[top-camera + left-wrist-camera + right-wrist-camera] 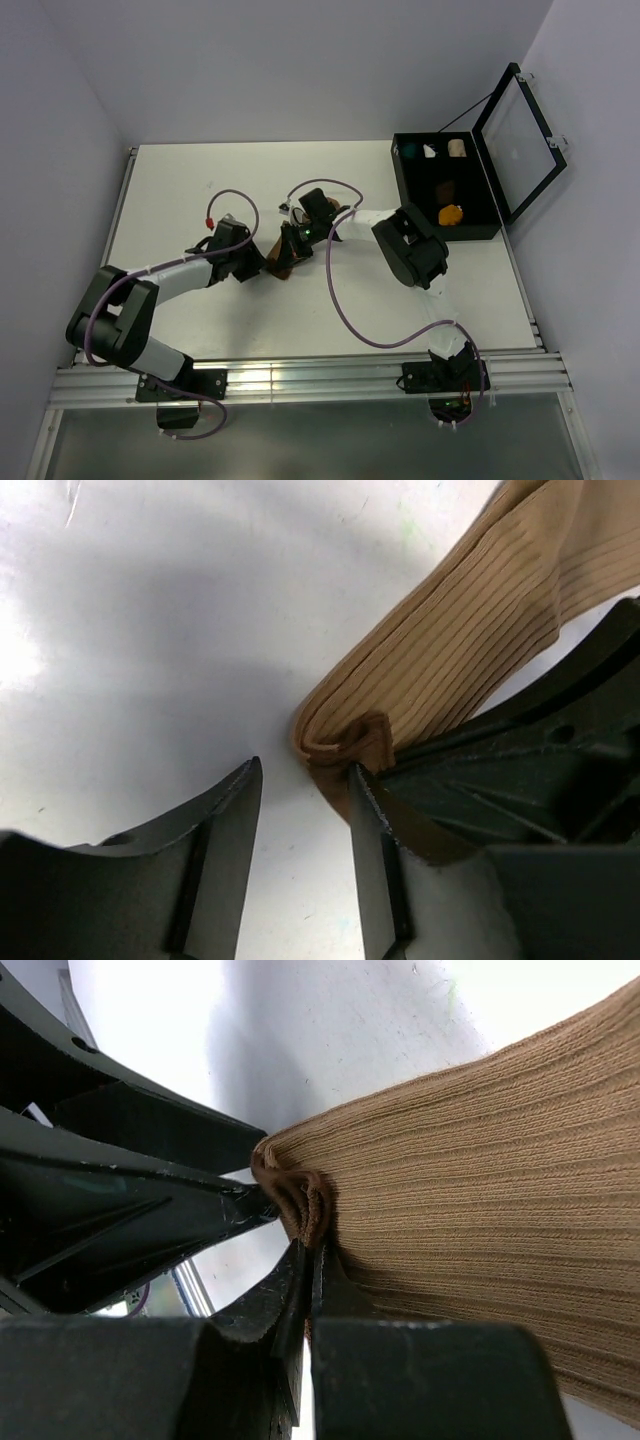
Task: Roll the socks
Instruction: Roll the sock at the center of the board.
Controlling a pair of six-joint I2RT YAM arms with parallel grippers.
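Note:
A plain tan ribbed sock [283, 268] lies on the white table between the two arms. My right gripper [306, 1246] is shut on the folded end of this sock [480, 1190], pinching the bunched layers at its fingertips. My left gripper [303, 770] faces it with jaws partly apart and the sock's folded end reaching between them. The folded end of the sock [470, 610] touches the tip of its right finger [365, 810]. A dark brown sock [445, 188] and a mustard-orange sock [451, 214] sit in the black box.
The open black box [497, 205] stands at the back right with its clear lid [520, 130] raised. Its far row holds teal [408, 152], white [430, 152] and cream [457, 148] bundles. A purple cable [345, 310] loops over the table.

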